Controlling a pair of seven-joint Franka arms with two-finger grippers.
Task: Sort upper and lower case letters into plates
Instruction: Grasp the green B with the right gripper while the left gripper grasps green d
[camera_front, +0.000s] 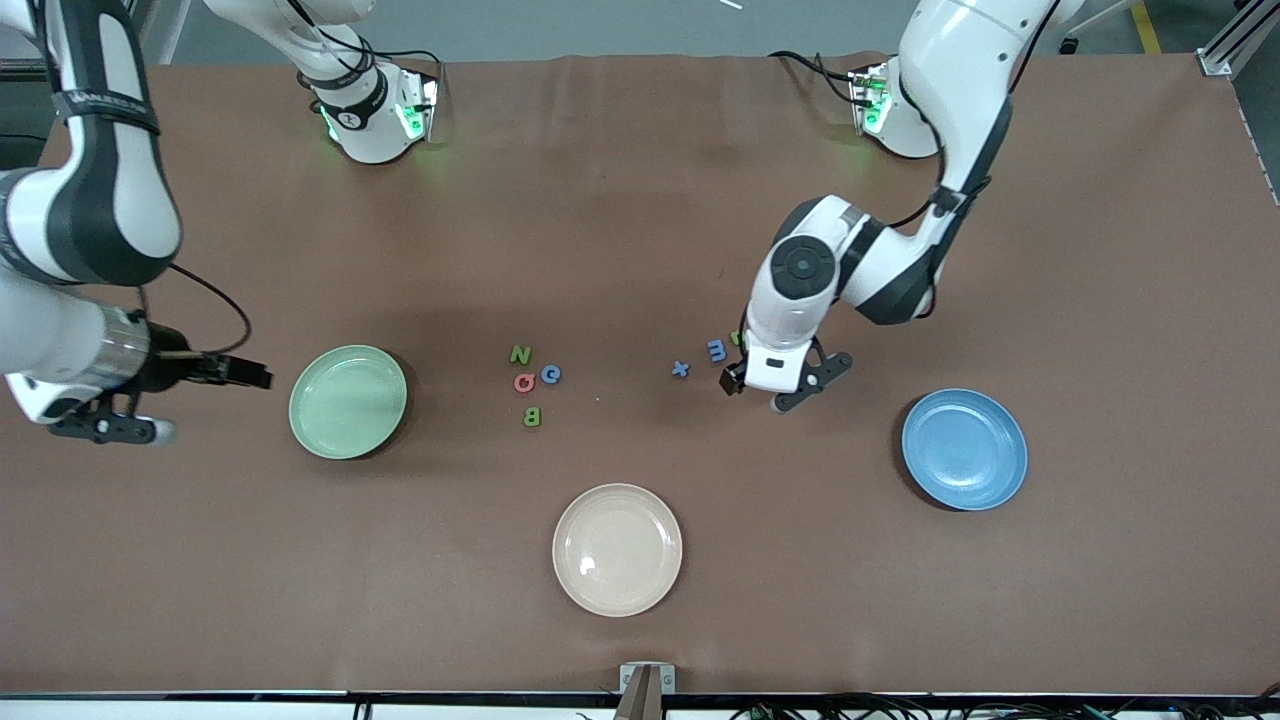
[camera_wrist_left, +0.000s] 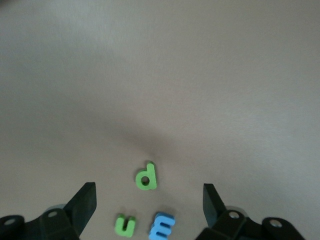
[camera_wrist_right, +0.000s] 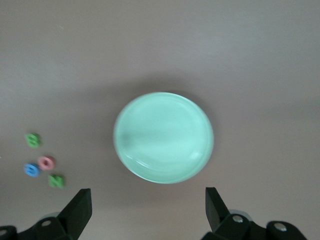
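Note:
The green N (camera_front: 520, 353), red Q (camera_front: 524, 381), blue G (camera_front: 550, 374) and green B (camera_front: 531, 416) lie together mid-table. The blue x (camera_front: 680, 369), blue m (camera_front: 716, 350) and green u (camera_front: 735, 338) lie beside my left gripper (camera_front: 752, 392). In the left wrist view this gripper (camera_wrist_left: 149, 200) is open, low over the green p (camera_wrist_left: 146, 176) and u (camera_wrist_left: 125, 225) and the blue m (camera_wrist_left: 162, 226). The front view hides the p. My right gripper (camera_front: 255, 376) is open and empty beside the pale green plate (camera_front: 348, 401), which also shows in the right wrist view (camera_wrist_right: 163, 137). The blue plate (camera_front: 964, 449) is empty.
An empty cream-white plate (camera_front: 617, 549) sits nearer the front camera than the letters. The pale green plate lies toward the right arm's end of the table, the blue plate toward the left arm's end. A brown mat (camera_front: 640, 200) covers the table.

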